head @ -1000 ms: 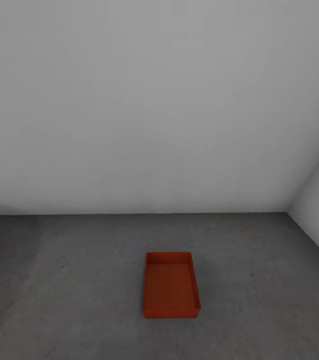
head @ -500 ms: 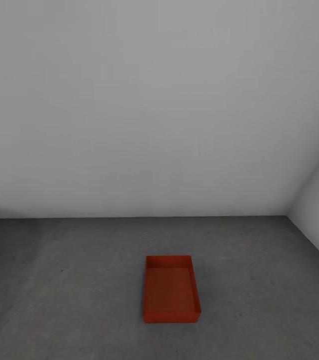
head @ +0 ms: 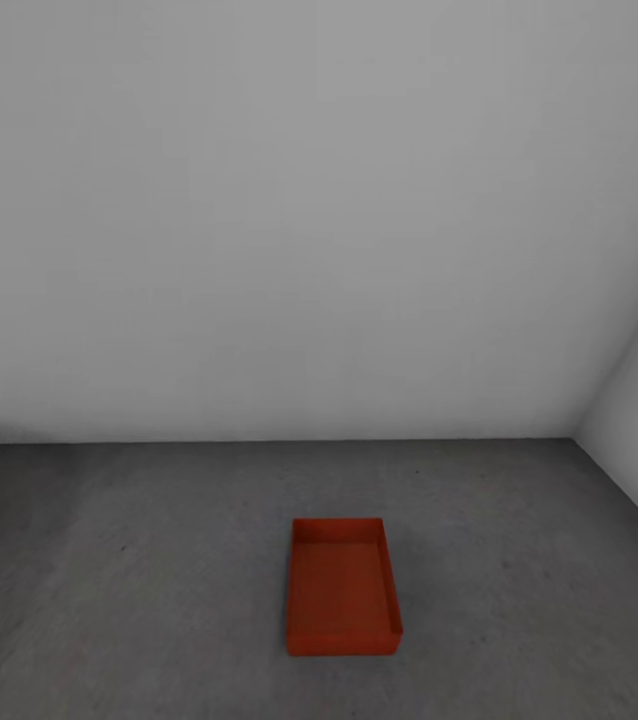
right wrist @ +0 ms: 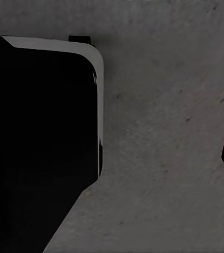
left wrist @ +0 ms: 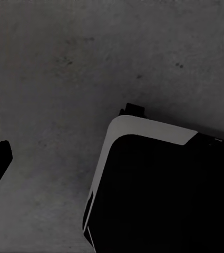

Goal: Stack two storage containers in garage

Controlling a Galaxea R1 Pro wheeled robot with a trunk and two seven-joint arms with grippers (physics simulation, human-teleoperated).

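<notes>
Orange-red storage container [head: 343, 585] is seen set on the garage floor [head: 139, 560], nothing stacked on it, gripper states left undeterminable.

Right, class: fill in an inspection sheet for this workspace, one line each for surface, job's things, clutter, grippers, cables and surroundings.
Surface: dark grey mottled concrete floor.
Job's things: one orange-red bin sits flat on the floor, open side up, empty; nothing stacked on it.
Clutter: nothing seen.
Grippers: jaws cannot be judged; wrist views look down at the floor past the robot's dark, white-edged base.
Cables: nothing seen.
Surroundings: plain white walls meeting in a corner at the right.
</notes>
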